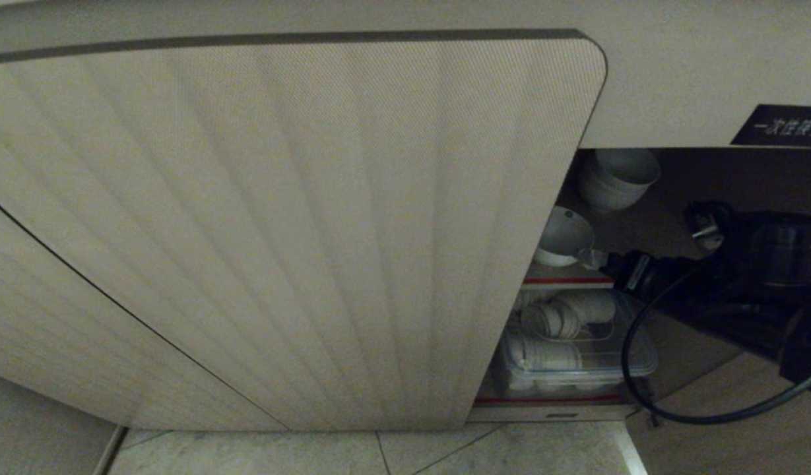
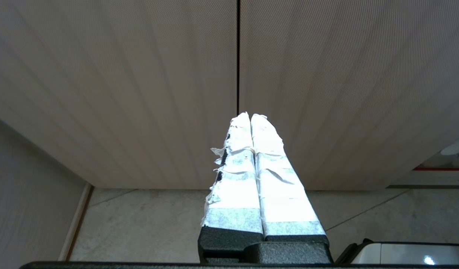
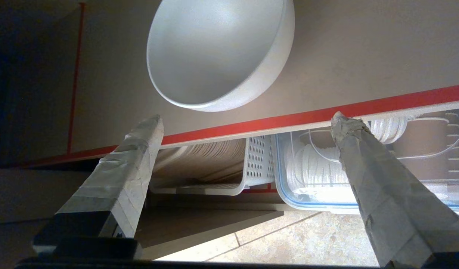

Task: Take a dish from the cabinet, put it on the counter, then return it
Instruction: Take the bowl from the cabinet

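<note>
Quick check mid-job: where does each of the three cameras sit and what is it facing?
Head view: on the head, looking down at the ribbed cabinet door; right arm reaches into the opening by the white bowl.
Left wrist view: behind the shut left gripper, facing closed doors and floor.
Right wrist view: behind the open right gripper, facing the bowl on the red-edged shelf.
Shared: head and right wrist views show the bowl.

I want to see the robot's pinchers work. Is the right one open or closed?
Open. The right gripper has its taped fingers spread wide, empty, just before the white bowl.
</note>
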{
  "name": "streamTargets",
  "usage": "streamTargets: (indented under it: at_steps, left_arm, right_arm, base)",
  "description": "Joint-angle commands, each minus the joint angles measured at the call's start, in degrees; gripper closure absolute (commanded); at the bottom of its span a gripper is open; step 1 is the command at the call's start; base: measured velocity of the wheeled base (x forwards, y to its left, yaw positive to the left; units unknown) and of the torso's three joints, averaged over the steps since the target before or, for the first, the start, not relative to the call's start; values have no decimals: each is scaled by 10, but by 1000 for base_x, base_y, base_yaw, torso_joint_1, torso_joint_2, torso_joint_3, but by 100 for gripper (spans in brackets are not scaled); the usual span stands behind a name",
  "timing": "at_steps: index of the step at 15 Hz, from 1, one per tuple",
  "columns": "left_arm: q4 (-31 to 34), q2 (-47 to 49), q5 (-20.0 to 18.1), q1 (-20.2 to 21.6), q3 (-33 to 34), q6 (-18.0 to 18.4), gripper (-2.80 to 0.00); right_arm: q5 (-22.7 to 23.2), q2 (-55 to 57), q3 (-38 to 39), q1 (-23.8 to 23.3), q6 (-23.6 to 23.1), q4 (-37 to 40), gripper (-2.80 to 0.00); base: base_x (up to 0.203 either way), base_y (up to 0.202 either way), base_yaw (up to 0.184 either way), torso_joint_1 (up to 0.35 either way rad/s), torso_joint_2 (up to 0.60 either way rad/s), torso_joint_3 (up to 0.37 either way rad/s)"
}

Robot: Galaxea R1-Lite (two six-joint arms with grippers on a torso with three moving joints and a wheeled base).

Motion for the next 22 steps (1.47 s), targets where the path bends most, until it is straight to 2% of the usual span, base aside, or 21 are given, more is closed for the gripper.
streamTargets:
  at_steps: [1, 5, 22]
  left_arm:
    - [0, 0, 0, 0, 0, 0, 0]
    - [0, 0, 0, 0, 0, 0, 0]
    - [0, 0, 0, 0, 0, 0, 0]
  right_arm:
    - [0, 10, -3, 0, 1, -3, -280]
    - [0, 20, -33, -1, 1, 30, -280]
    - [-1, 80, -117, -2, 23, 56, -280]
  base:
    - [0, 0, 0, 0, 0, 0]
    - [0, 0, 0, 0, 0, 0]
    - [0, 0, 0, 0, 0, 0]
